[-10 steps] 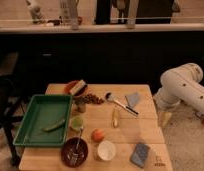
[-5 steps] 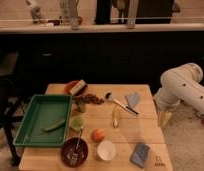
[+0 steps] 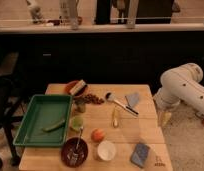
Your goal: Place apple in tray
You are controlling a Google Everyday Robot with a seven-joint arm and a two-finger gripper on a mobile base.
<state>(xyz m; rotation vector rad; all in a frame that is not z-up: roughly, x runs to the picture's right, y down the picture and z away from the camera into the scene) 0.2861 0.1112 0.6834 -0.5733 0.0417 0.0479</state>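
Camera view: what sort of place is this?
Probably a robot lab or workshop: a wooden table carries a green plastic tray, a dark brown bowl and a small orange-red apple, a long counter behind. The gripper hangs beside the table's right edge.

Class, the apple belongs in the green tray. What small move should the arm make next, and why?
Probably swing the gripper left over the wooden table, toward the small round orange-red apple. The gripper hangs beyond the table's right edge, nowhere near the apple, which lies beside the white cup, outside the large rectangular green plastic tray.
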